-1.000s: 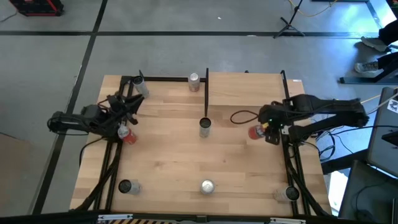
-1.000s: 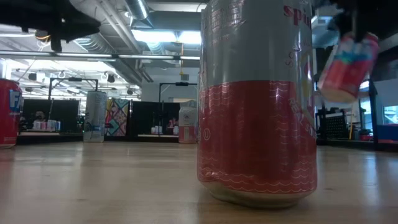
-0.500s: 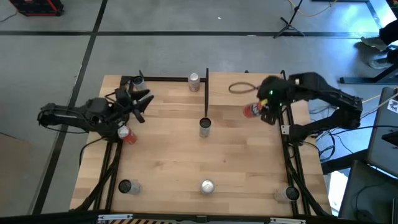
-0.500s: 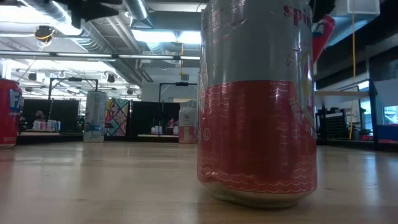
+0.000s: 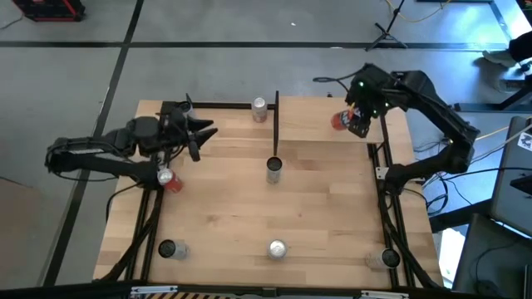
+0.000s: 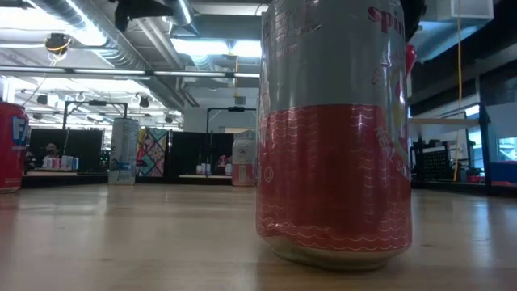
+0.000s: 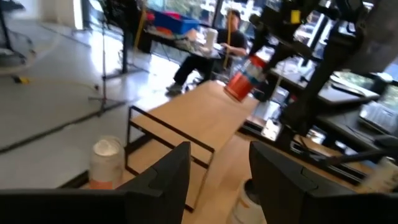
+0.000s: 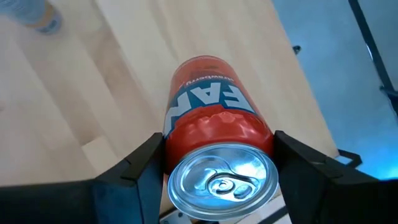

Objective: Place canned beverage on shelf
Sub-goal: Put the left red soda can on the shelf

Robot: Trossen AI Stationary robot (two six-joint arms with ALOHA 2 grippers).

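My right gripper (image 5: 351, 122) is shut on a red canned beverage (image 5: 338, 122), held in the air over the shelf (image 5: 312, 116), a pale board with thin black posts at the table's far right. The left wrist view shows that can (image 7: 244, 78) tilted above the shelf board (image 7: 205, 121). My left gripper (image 5: 208, 133) hovers open and empty at the far left, pointing toward the table's right side. A red can (image 5: 166, 178) stands on the table just near of it. My right gripper pinches the red can between its two fingers (image 8: 140, 171), one on each side of the can's wall just below the top rim (image 8: 186, 140). The fingers come from above, slanting down. The can hangs below them, tilted and clear of the shelf board.
Several more cans stand on the tabletop: far left (image 5: 184, 109), far middle (image 5: 260, 105), centre (image 5: 273, 169), and along the near edge (image 5: 277, 247). One red-and-grey can (image 6: 335, 137) fills the low view. A black post (image 5: 276, 124) marks the shelf's left side.
My right gripper has carried the red can up and toward the table's far edge, from beside the right edge to above the shelf. My left gripper has risen away from the red can on the left, moved toward the table's right side, and tipped closer to level.
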